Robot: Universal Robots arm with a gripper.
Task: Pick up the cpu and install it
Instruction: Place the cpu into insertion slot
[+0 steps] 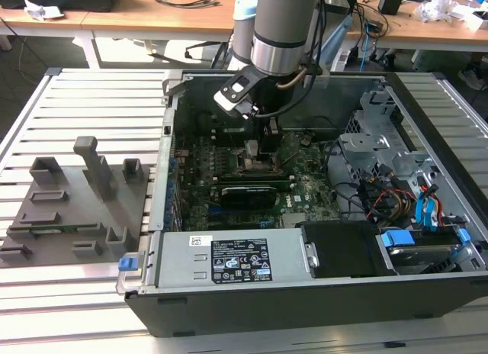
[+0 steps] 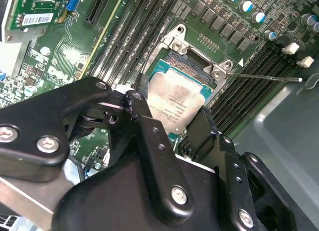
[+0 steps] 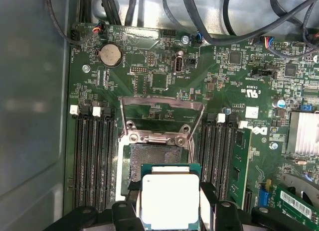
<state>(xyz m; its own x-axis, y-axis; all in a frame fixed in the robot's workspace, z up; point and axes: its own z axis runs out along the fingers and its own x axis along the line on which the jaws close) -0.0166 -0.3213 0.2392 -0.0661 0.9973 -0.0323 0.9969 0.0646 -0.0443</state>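
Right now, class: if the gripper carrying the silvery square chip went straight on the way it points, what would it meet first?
Probably the open black socket on the green motherboard: the gripper, shut on the silvery-grey square cpu, points down at it, though depth is unclear.

Socket [image 3: 154,164] lies open with bare pins. Its plate [image 3: 162,109] is swung up at the edge away from the gripper [image 2: 172,111] and blocks that side. Low memory slots [image 3: 92,156] flank both sides, with clear room above them. Cables [image 3: 224,22] drape beyond the board edge. Case wall [image 3: 35,91] is near on one side. The clamped cpu [image 2: 179,99] partly covers the socket.
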